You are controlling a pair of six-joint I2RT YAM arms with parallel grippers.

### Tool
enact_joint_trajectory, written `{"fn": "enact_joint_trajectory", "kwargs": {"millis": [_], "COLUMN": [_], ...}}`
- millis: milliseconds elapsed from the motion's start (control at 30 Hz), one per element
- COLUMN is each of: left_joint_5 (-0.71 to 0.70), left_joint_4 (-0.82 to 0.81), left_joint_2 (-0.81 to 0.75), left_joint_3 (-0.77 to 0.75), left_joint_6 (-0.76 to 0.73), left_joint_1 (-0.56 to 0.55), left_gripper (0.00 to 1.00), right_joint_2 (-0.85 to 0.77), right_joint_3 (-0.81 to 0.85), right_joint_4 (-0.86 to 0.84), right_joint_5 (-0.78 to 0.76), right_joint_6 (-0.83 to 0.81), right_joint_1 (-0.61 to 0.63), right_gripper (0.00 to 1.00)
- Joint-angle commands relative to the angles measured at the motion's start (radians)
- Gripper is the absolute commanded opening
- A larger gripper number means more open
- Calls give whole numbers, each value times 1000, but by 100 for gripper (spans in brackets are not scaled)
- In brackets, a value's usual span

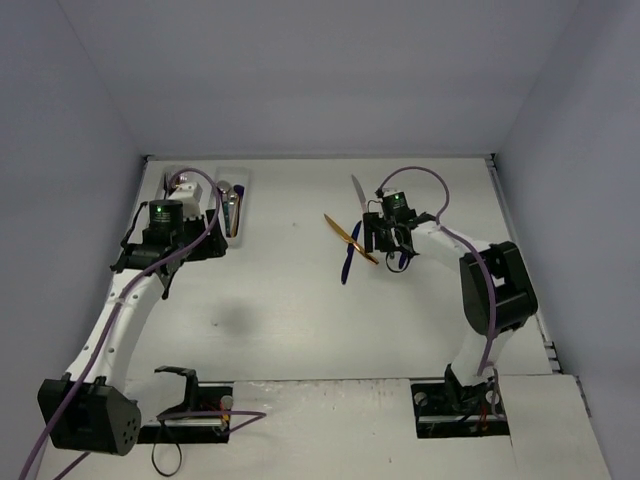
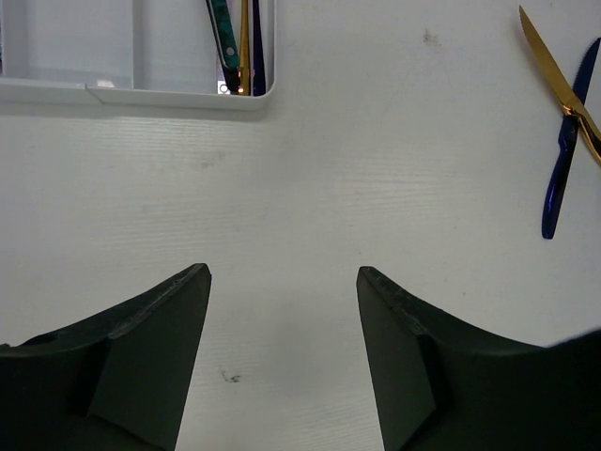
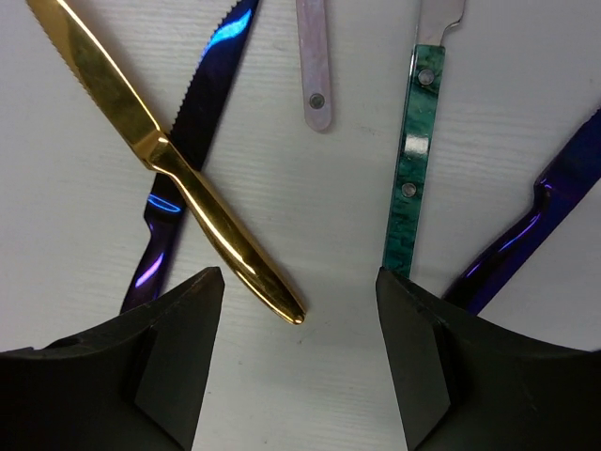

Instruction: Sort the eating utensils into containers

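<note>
Eating utensils (image 2: pixel 242 42): a few already in one tray (image 2: pixel 131 97) compartment, ahead-left of left gripper (image 2: pixel 282 357), parted, empty. Unsorted: gold knife (image 3: pixel 169 160) across blue knife (image 3: pixel 211 85), teal-handled piece (image 3: pixel 410 178), pink handle (image 3: pixel 315 66), just ahead of right gripper (image 3: pixel 300 366), parted, empty.

Cropped and occluded items

Cut off at top edge of right wrist view: pink handle (image 3: pixel 316 75), teal-handled utensil (image 3: pixel 411 178); head types not determinable. Cut off at right edge: dark blue utensil (image 3: pixel 549 211). Largely hidden under left arm (image 1: pixel 125 310) in top view: tray (image 1: pixel 240 172).
</note>
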State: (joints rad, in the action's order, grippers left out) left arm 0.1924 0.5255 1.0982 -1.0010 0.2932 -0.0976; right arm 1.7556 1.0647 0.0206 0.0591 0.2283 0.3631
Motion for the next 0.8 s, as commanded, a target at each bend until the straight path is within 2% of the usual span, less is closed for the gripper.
{"fn": "enact_joint_trajectory", "kwargs": {"millis": [0,333,533,767], "left_joint_5": [-50,-51,-51,-43], "left_joint_4": [-99,-119,-118,-120], "left_joint_2": [-63,-52,-54,-52], "left_joint_3": [14,38,39,41], "left_joint_6": [-33,-40,-42,-39], "left_joint_1": [-11,-19,-17,-18], "left_gripper": [61,61,61,61], "right_joint_2": [53,181,214,127], "right_joint_3": [69,132,153,60], "right_joint_4": [29,39,46,96], "right_joint_5": [-49,-50,-29,-76], "right_joint_6": [-79,-133,-122,-46], "right_joint_1": [40,85,85,96], "right_gripper": [62,49,29,11]}}
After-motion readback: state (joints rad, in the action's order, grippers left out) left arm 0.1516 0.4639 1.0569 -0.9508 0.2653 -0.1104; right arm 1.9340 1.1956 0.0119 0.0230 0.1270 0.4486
